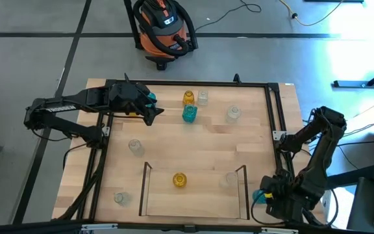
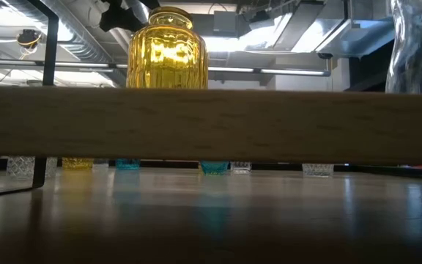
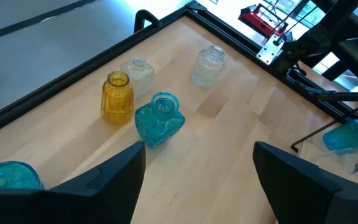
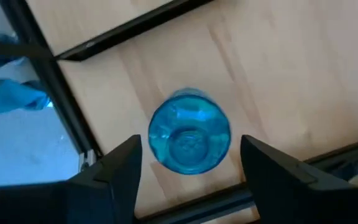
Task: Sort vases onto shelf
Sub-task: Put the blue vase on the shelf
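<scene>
My left gripper point(image 1: 151, 116) point(image 3: 197, 180) hovers open over the far left of the table, short of a group of vases: amber point(image 3: 117, 98), teal point(image 3: 159, 119), squarish clear point(image 3: 137, 73) and ribbed clear point(image 3: 208, 65). A round teal vase point(image 3: 5, 177) stands close beside it. My right gripper point(image 1: 265, 195) point(image 4: 188, 174) is open at the near right corner, pointing down. Its fingers stand on either side of a blue vase point(image 4: 189, 139) without touching it. The vase stands upright on the wood. The shelf point(image 1: 145, 188) holds an amber vase point(image 1: 179, 180) point(image 2: 167, 48) and a clear vase point(image 1: 231, 179).
Two more clear vases stand at the left, one mid-table point(image 1: 135, 146) and one near the front edge point(image 1: 120, 198). The black frame point(image 1: 274, 110) rims the tabletop. The shelf's right rail point(image 1: 246, 192) runs just beside the right gripper. An orange vacuum point(image 1: 164, 26) sits on the floor beyond.
</scene>
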